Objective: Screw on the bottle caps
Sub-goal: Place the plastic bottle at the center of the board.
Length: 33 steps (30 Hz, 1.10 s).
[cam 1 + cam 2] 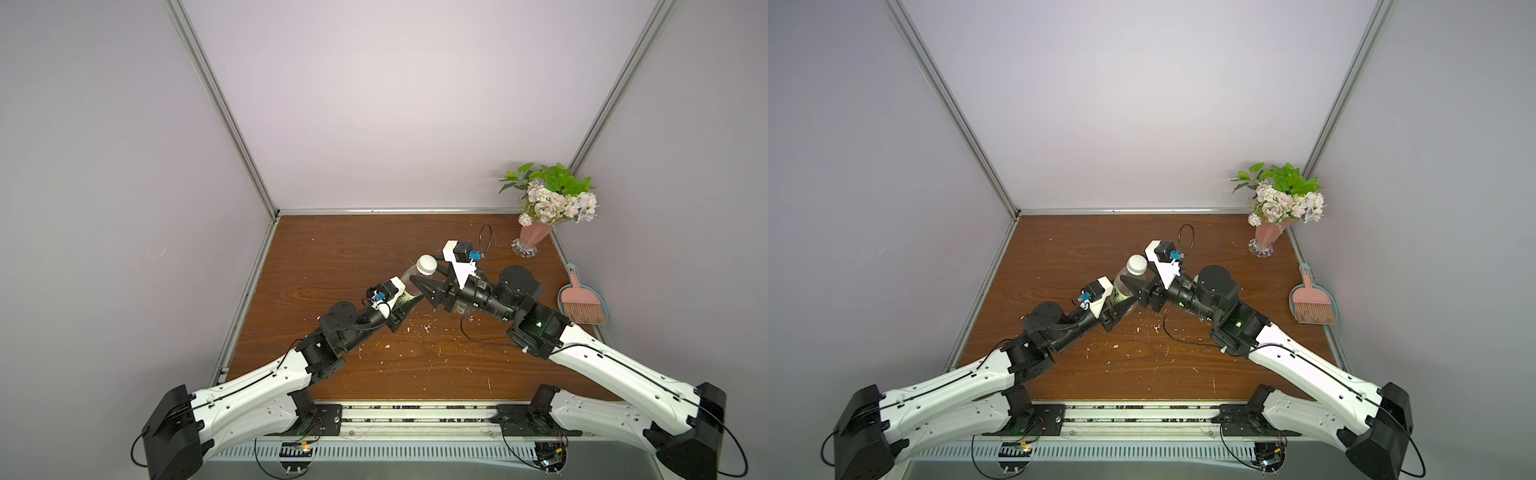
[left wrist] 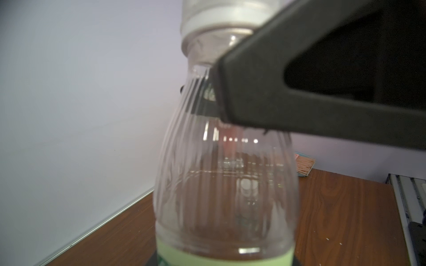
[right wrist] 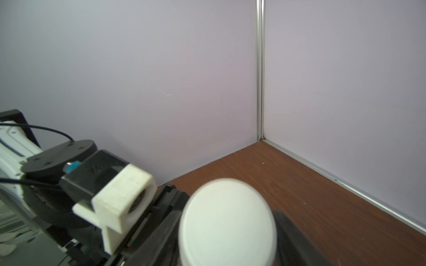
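far-left stretch of the brown wooden tabletop (image 1: 324, 249): open, passable. centre: clear plastic yellow-green-labelled bottle (image 1: 409, 278) held between left arm (image 1: 345, 324) and right arm (image 1: 515, 291), barring passage. far-right corner: pink ribbed flower vase (image 1: 528, 243). right edge: pink hand brush in a teal dustpan (image 1: 582, 307).

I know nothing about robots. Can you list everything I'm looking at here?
table: one, brown wood grain, booth floor
walls: three, pale lilac, around the table
bottles: two, clear, one with a yellow-green label, mid-table, one mostly hidden behind the right arm
cap: one, white, on the held bottle's neck
crumbs: many, white, scattered on the table
vase: one, pink, far right corner
flowers: one bunch, pale pink with green leaves, in the vase
dustpan: one, teal, right edge
brush: one, pink, in the dustpan
arms: two, white and black, from the near edge
left fingers: black, shut on the bottle
right fingers: black, beside cap and neck; grip unclear
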Motion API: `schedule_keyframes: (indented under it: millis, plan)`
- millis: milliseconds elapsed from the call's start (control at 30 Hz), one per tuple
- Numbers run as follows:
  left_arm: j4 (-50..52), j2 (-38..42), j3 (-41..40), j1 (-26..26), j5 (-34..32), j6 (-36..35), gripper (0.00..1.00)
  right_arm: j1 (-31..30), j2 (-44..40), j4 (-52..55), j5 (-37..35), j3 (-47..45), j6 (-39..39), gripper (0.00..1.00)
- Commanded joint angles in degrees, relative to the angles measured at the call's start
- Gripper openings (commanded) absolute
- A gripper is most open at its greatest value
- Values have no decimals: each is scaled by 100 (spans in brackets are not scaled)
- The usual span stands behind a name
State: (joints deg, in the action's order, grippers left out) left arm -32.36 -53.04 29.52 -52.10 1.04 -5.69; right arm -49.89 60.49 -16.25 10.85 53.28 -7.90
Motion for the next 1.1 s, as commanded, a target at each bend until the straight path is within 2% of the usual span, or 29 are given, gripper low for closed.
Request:
schedule_keyframes:
  millis: [0,133,333,400,467,500,567,633,667,867,1067]
  plan:
    - [-130,156,-80,-47,17,10,48,13,-2,-442,-4,214,-103,59]
    - [-173,227,-152,-46,-20,37,48,10,-16,-584,-57,174,-172,55]
    - [-213,271,-201,-46,-60,69,48,10,39,-527,-89,265,-266,35]
    - [-228,289,-210,-46,-95,43,48,14,96,-436,-28,338,-264,23]
    - [-236,300,-210,-46,-143,31,49,14,130,-423,48,357,-256,3]
    - [-232,303,-210,-46,-148,17,50,13,138,-431,51,350,-262,0]
    - [-202,298,-210,-46,-187,42,58,12,155,-429,25,350,-272,0]
    - [-189,303,-227,-46,-286,51,76,13,181,-372,-25,383,-265,0]
    - [-175,311,-236,-41,-381,43,99,14,205,-326,-50,415,-231,0]
    - [180,637,-253,-51,-1074,-38,100,14,352,-246,-385,386,-57,0]
    - [479,1615,-380,-39,-2138,208,99,13,583,-572,-777,-104,200,0]
